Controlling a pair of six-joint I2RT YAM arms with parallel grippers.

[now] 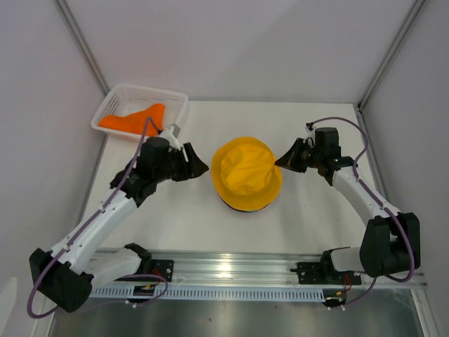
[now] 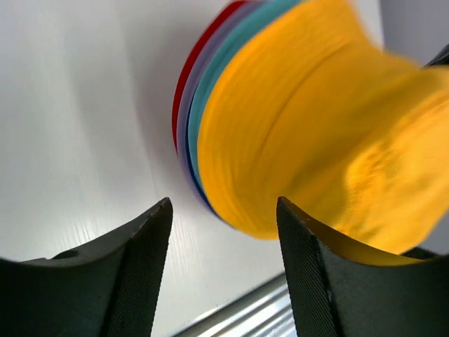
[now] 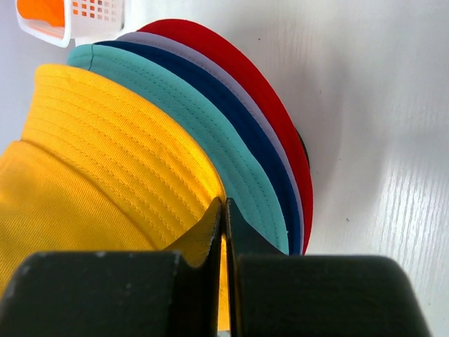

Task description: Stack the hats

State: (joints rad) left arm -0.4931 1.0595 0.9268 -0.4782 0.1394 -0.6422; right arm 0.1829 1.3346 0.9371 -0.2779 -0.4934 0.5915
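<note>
A stack of hats stands mid-table, the yellow hat (image 1: 245, 172) on top. In the right wrist view, teal (image 3: 210, 133), dark blue (image 3: 242, 123) and red (image 3: 238, 63) brims fan out under the yellow hat (image 3: 105, 154), with a thin lilac edge between blue and red. My right gripper (image 1: 284, 163) (image 3: 223, 205) is shut on the yellow hat's right brim. My left gripper (image 1: 200, 167) (image 2: 224, 210) stands open just left of the stack, holding nothing, the yellow hat (image 2: 316, 119) ahead of it. An orange hat (image 1: 133, 121) lies in the basket.
A white slatted basket (image 1: 175, 98) sits at the table's back left corner; its corner also shows in the right wrist view (image 3: 91, 24). A metal rail (image 1: 245, 270) runs along the near edge. White walls enclose the table on three sides.
</note>
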